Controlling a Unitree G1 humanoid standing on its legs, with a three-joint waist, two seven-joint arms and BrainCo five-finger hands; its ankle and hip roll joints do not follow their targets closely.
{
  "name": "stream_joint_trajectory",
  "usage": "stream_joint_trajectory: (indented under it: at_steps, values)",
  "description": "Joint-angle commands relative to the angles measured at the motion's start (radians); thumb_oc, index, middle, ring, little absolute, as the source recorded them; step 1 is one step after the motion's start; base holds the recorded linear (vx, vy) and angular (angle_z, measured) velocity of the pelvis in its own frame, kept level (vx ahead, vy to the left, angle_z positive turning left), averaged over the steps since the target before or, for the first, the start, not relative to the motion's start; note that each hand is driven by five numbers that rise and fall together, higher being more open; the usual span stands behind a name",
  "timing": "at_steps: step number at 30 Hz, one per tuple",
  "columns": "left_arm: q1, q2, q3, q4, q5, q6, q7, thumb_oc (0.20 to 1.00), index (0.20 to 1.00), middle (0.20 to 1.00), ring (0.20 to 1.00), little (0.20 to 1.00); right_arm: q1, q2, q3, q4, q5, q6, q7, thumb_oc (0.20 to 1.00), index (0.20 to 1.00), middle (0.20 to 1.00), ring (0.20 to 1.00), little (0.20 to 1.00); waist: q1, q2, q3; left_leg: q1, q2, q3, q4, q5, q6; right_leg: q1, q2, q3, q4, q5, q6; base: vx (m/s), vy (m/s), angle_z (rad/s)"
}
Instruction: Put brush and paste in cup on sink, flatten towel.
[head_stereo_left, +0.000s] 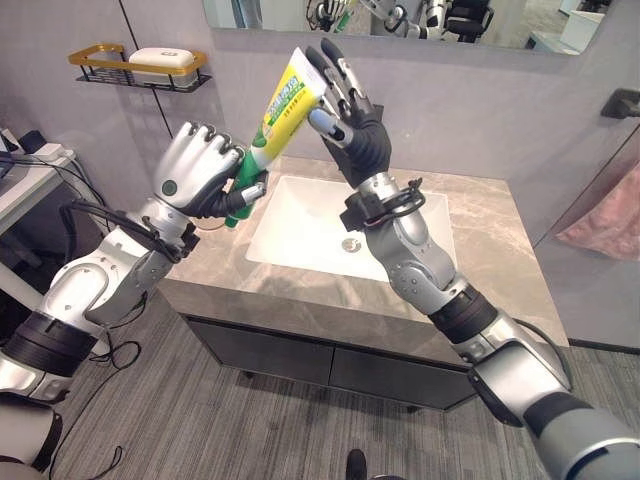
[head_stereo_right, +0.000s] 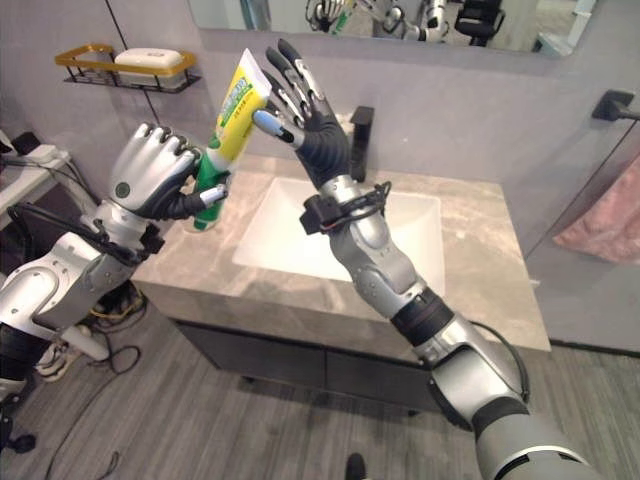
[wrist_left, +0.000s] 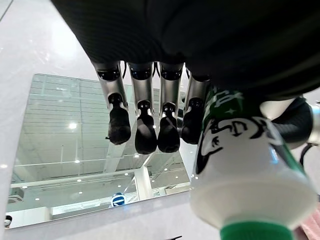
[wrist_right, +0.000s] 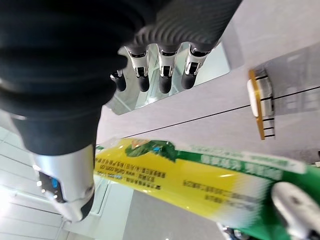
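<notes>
A yellow and green toothpaste tube (head_stereo_left: 285, 100) is held up in the air over the left part of the counter (head_stereo_left: 480, 230), tilted with its flat end up and to the right. My left hand (head_stereo_left: 195, 170) is shut round its green lower end, near the cap; the tube (wrist_left: 240, 150) shows close beside this hand's fingers (wrist_left: 150, 125). My right hand (head_stereo_left: 355, 125) is raised at the tube's upper end with straight, spread fingers (wrist_right: 160, 75). Its thumb tip lies against the tube (wrist_right: 190, 175).
A white sink basin (head_stereo_left: 320, 225) is set in the grey stone counter, with a dark faucet (head_stereo_right: 360, 130) behind it. A gold wall shelf (head_stereo_left: 140, 65) at the upper left carries soap. A pink towel (head_stereo_left: 600, 225) hangs at the right. A white side table (head_stereo_left: 25, 170) stands at the left.
</notes>
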Motion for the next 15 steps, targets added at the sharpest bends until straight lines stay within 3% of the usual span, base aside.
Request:
stream_joint_trajectory:
  at_steps: [1, 15]
  values:
    - [-0.031, 0.05, 0.088, -0.053, -0.015, 0.025, 0.049, 0.2, 0.2, 0.2, 0.2, 0.2, -0.044, 0.013, -0.028, 0.027, -0.028, -0.014, -0.005, 1.0, 1.0, 1.0, 1.0, 1.0, 0.007, -0.036, -0.031, 0.087, -0.021, -0.025, 0.007, -0.039, 0.008, 0.037, -0.067, 0.067, 0.0, -0.002, 0.046, 0.0, 0.0, 0.0]
    - [-0.082, 0.054, 0.014, -0.068, -0.021, 0.005, 0.02, 0.2, 0.2, 0.2, 0.2, 0.2, -0.104, 0.035, 0.017, 0.052, -0.035, 0.006, 0.023, 1.0, 1.0, 1.0, 1.0, 1.0, 0.008, -0.037, -0.03, 0.089, -0.023, -0.028, 0.007, -0.041, 0.01, 0.04, -0.07, 0.064, 0.0, -0.004, 0.046, 0.0, 0.0, 0.0]
